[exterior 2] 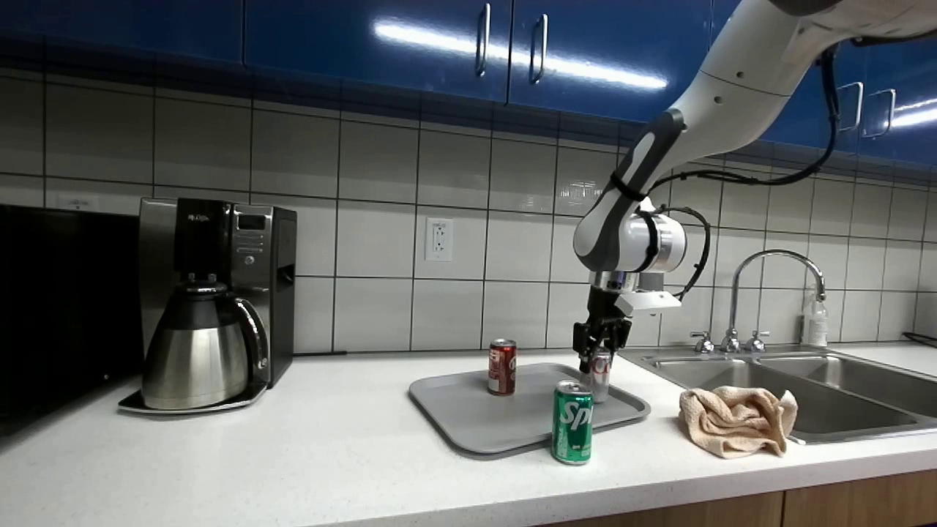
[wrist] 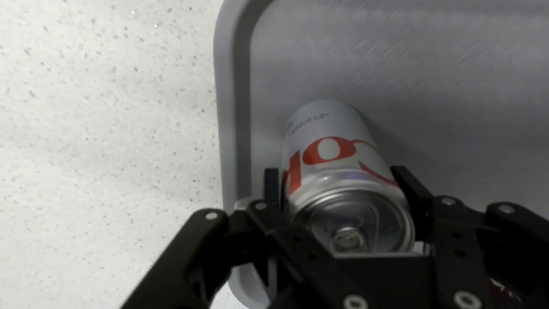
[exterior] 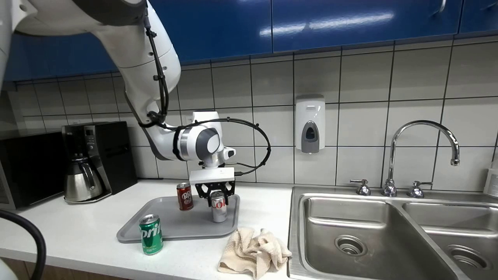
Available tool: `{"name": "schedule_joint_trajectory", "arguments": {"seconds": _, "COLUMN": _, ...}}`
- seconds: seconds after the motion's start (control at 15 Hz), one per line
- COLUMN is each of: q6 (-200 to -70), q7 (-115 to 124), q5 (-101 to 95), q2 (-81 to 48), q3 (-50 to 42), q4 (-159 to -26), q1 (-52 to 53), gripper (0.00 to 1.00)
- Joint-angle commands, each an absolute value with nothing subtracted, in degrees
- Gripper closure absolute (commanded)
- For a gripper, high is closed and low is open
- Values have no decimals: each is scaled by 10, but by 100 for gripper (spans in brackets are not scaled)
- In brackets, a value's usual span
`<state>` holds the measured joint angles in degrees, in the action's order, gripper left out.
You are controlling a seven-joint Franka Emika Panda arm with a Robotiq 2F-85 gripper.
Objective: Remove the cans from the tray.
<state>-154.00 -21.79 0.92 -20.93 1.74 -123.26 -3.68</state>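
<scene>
The grey tray [exterior: 186,223] lies on the white counter in both exterior views. Near its sink-side end stands the silver-white can with red letters [exterior: 220,212], upright. My gripper [exterior: 218,201] reaches down over this can from above and is closing on it. In the wrist view the black fingers [wrist: 271,184] flank the silver can [wrist: 330,150] at its upper part, and its lid is partly hidden by the gripper. Farther back on the tray is the dark red can [exterior 2: 502,368], upright. The green can [exterior 2: 572,424] stands on the counter, just in front of the tray.
A crumpled beige cloth [exterior: 253,252] lies between the tray and the steel sink [exterior: 295,233]. A coffee maker [exterior 2: 282,293] with its steel pot [exterior 2: 196,366] stands at the opposite end. Behind the sink rises a curved faucet [exterior: 393,155].
</scene>
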Motion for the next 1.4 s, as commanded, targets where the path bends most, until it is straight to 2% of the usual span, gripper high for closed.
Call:
{"name": "schedule_joint_trajectory", "arguments": {"seconds": 0.0, "q6": -1531, "q7": -223, "q5": 17, "q2": -207, "q3": 32, "q4": -1225, "q1": -54, "gripper": 62}}
{"name": "schedule_joint_trajectory", "arguments": {"seconds": 1.33, "q6": -1543, "q7": -363, "q5": 156, "q2": -90, "q3": 53, "q4": -1317, "q1": -128, "gripper": 62}}
